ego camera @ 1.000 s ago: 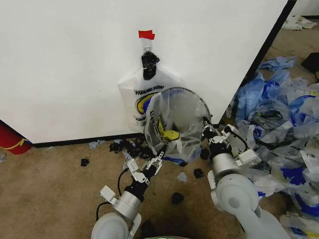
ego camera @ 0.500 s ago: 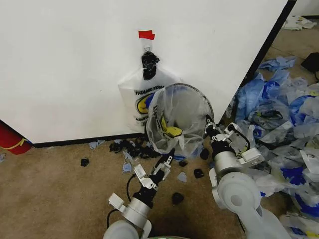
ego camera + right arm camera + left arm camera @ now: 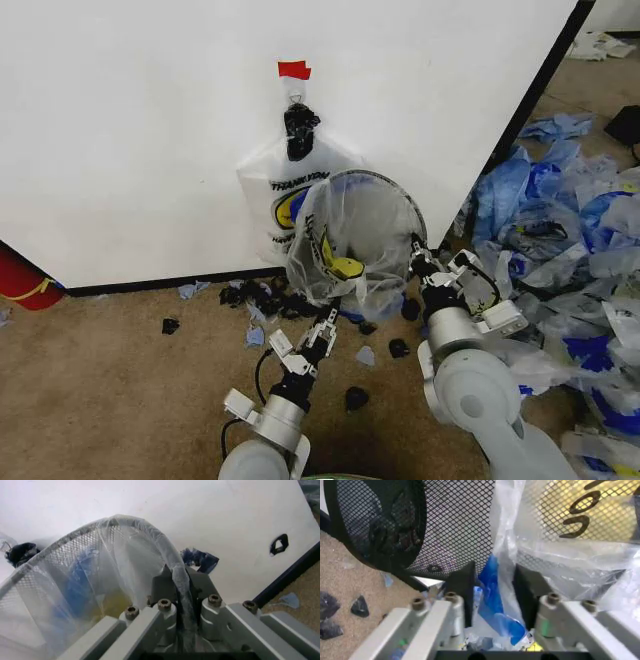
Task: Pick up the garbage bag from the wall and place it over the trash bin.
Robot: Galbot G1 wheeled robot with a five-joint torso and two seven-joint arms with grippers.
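The trash bin (image 3: 392,187), a round black mesh basket, is tipped with its mouth toward me in front of the wall. The garbage bag (image 3: 350,250), thin and see-through with a yellow smiley and blue patches, lines the bin and drapes over its rim. My right gripper (image 3: 415,256) is shut on the bin's rim (image 3: 150,530) with the bag's film over it; the right wrist view shows the gripper (image 3: 177,587) pinching there. Below the bin, my left gripper (image 3: 327,322) stands open, and a blue fold of the bag (image 3: 492,581) hangs loose between the gripper's (image 3: 495,588) fingers.
A whiter "THANK YOU" bag (image 3: 275,190) hangs on the wall from a black clip (image 3: 299,128) under red tape (image 3: 294,69). Black scraps (image 3: 356,398) litter the carpet. A heap of blue and clear bags (image 3: 570,230) fills the right side. A red object (image 3: 20,280) sits far left.
My left gripper has moved only slightly and is still under the bag's lower edge. The bin and bag shifted slightly. The right gripper has kept its hold.
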